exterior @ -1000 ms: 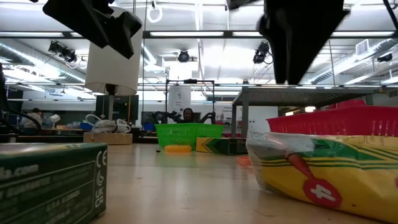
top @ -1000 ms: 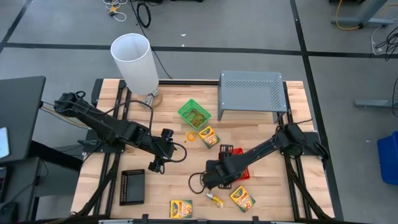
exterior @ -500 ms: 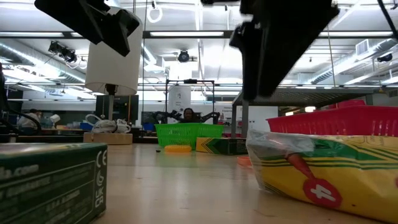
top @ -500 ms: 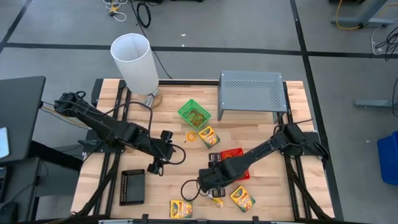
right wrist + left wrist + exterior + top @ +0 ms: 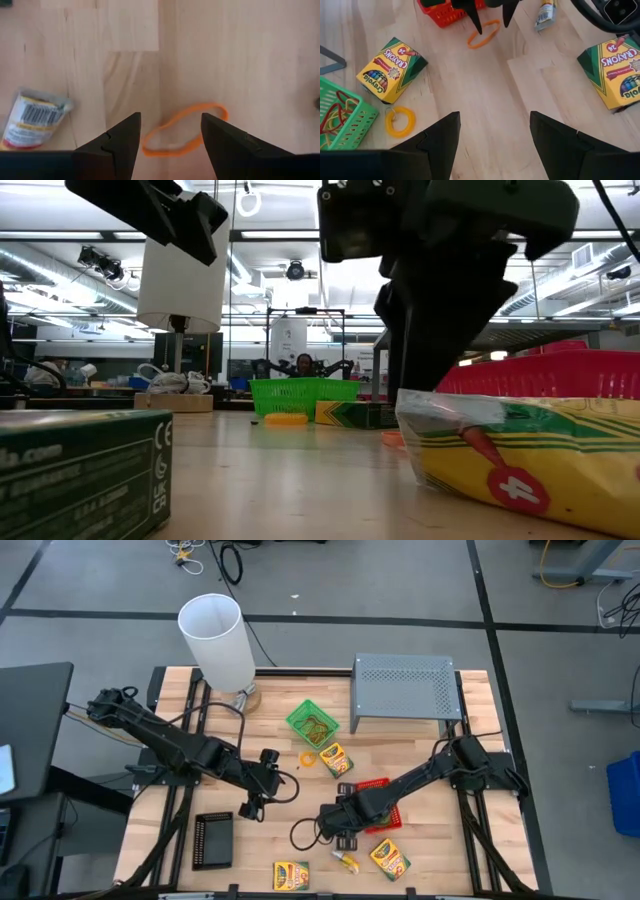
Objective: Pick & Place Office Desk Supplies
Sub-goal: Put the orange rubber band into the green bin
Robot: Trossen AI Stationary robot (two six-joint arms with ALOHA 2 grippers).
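Orange loop band (image 5: 182,130) lies flat on the desk (image 5: 300,795) directly under the right hand (image 5: 170,145), fingers spread astride its long axis, nothing held.

The right gripper (image 5: 170,137) hangs over the pale wooden desk (image 5: 240,55) with its jaws spread apart. An orange loop band (image 5: 183,136) lies flat on the wood, partly showing in the gap between them. A small crumpled packet with a barcode (image 5: 31,119) lies well apart from the band.
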